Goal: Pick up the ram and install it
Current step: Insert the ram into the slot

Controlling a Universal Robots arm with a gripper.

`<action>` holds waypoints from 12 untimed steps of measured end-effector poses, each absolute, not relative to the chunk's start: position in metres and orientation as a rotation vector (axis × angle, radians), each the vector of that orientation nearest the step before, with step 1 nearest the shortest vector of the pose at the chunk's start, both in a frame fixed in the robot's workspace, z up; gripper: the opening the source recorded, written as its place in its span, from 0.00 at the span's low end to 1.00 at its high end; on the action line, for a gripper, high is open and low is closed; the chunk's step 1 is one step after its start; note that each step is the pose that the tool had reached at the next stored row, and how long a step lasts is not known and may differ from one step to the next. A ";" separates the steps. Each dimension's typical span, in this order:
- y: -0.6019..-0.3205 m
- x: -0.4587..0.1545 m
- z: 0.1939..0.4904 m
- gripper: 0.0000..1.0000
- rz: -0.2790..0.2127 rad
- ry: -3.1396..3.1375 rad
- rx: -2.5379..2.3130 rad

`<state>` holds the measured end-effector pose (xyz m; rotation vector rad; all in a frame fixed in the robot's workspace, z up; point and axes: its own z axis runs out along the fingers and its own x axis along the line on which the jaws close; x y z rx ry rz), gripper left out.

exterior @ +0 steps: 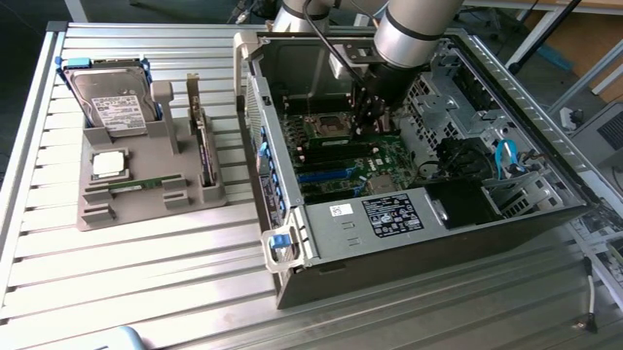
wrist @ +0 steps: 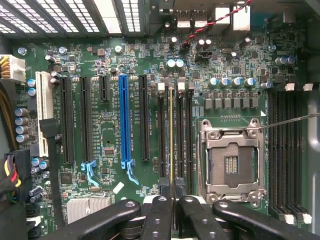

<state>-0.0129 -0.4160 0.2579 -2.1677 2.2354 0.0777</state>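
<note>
Slatted metal table [exterior: 146, 277], open computer case [exterior: 389, 255] — ram over the motherboard's slots.
Upper middle of the exterior view, the gripper [exterior: 375, 117] stands inside the case, pinched nearly closed on the ram [wrist: 171, 140] — edge-on straight beyond its fingertips, long axis parallel to the memory slots [wrist: 181, 135] beside the processor socket [wrist: 231, 160].

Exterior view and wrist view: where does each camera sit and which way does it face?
Exterior view: high off the arm, looking down at the table, parts tray and open computer case; the arm reaches into the case.
Wrist view: on the wrist, looking squarely at the motherboard; the hand shows, shut on the ram, seen edge-on.
Shared: the motherboard, its blue slot and the processor socket.
</note>
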 end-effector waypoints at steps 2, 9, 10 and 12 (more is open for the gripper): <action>-0.416 -0.013 0.258 0.12 0.078 2.235 -2.168; -0.418 -0.013 0.258 0.12 0.078 2.235 -2.168; -0.419 -0.013 0.258 0.12 0.078 2.235 -2.168; -0.419 -0.013 0.258 0.12 0.078 2.235 -2.168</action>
